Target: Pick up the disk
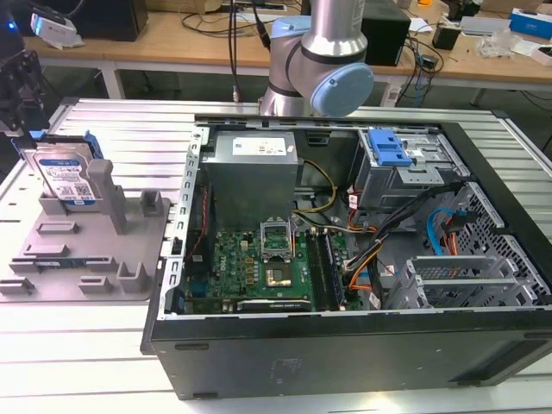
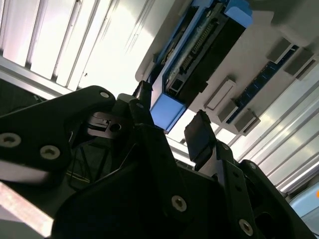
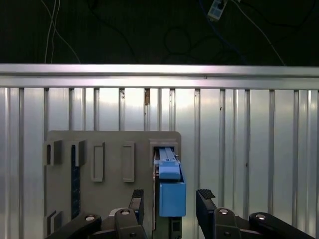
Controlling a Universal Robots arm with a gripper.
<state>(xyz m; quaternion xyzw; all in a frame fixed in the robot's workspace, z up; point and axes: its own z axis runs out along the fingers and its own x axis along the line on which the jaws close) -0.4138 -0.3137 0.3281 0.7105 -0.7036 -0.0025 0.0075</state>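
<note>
disk [image 1: 65, 177]: stood on edge and tilted in a slot of the grey holder [image 1: 95, 250], far over at the exterior view's left.
claw [image 3: 171, 200]: hung right at the disk in the first wrist view, spread wide, one finger [image 3: 205, 199] each side of its blue end, clear of it, gripped nothing.
holder: lay flat on the slatted metal table [image 1: 86, 371], just beside the open computer case [image 1: 345, 362].

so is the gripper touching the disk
Apart. In the first wrist view the open gripper straddles the disk, with a visible gap on both sides.
</note>
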